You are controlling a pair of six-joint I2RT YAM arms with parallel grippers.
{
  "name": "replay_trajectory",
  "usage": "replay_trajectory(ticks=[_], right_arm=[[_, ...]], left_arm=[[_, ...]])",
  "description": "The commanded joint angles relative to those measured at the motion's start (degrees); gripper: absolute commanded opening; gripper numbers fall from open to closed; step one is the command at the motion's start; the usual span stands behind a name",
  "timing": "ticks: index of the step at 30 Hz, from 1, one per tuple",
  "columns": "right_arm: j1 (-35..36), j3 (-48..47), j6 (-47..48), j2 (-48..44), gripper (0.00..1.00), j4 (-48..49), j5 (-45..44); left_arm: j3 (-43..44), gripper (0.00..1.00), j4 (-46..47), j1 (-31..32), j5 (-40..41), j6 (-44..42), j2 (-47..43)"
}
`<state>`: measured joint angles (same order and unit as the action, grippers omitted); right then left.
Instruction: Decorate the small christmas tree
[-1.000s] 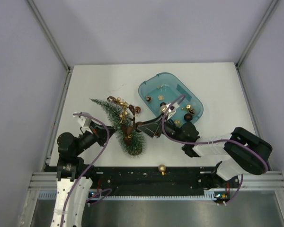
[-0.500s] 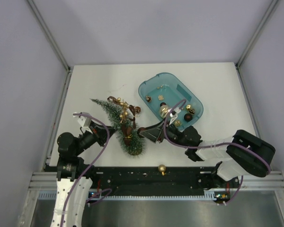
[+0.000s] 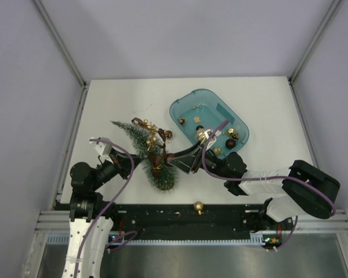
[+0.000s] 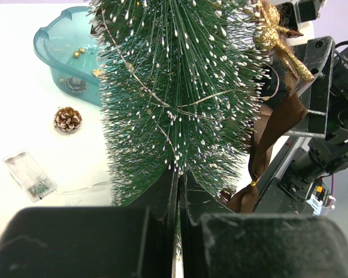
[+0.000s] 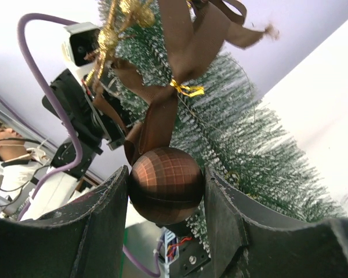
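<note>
**Brown glossy ball ornament (image 5: pixel 166 188) held at the slim, white-frosted green bottle-brush christmas tree (image 3: pixel 142 152)**

The tree stretches across the near-left part of the white worktop (image 3: pixel 116 98). Its tip points to the far left and its bushy broad end sits toward the near edge. A brown ribbon (image 5: pixel 180 46) tied with gold cord and a glittery gold sprig (image 4: pixel 275 40) already hang among its bristles, and a thin wire winds around them.

The right claw (image 5: pixel 166 174) reaches in from the tray side. Its two dark fingers stand partly apart and clamp the brown ball between them, right up against the ribbon and the tree's lower branches.

The left claw (image 4: pixel 177 185) comes in from the other side with its fingers pressed fully together and their tips buried in the bristles. I cannot tell whether it has pinched anything.

Beyond the tree sits a teal plastic tray (image 3: pixel 180 107) with a few small gold and brown ornaments in it. A frosted pine cone (image 4: pixel 67 119) and a clear battery box (image 4: pixel 28 174) lie on the worktop beside the tree. One gold bauble (image 3: pixel 198 206) rests on the black rail at the near edge.
</note>
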<state>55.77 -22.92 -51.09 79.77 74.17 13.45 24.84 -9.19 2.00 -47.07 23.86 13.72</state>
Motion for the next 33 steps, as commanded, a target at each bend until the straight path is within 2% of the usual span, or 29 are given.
replay_trajectory(ticks=[1, 15, 33], right_arm=[[0.66, -3.45, 0.20, -0.40, 0.00, 24.44, 0.96], [-1.89, -2.75, 1.35, -0.49, 0.00, 24.53, -1.24], [-4.26, -4.24, 1.61, 4.61, 0.00, 24.62, -3.78]], left_arm=[[0.38, 0.00, 0.93, 0.20, -0.13, -0.13, -2.38], [0.38, 0.00, 1.10, 0.11, -0.48, 0.05, -2.11], [0.38, 0.00, 1.37, 0.11, -0.83, 0.05, -2.11]])
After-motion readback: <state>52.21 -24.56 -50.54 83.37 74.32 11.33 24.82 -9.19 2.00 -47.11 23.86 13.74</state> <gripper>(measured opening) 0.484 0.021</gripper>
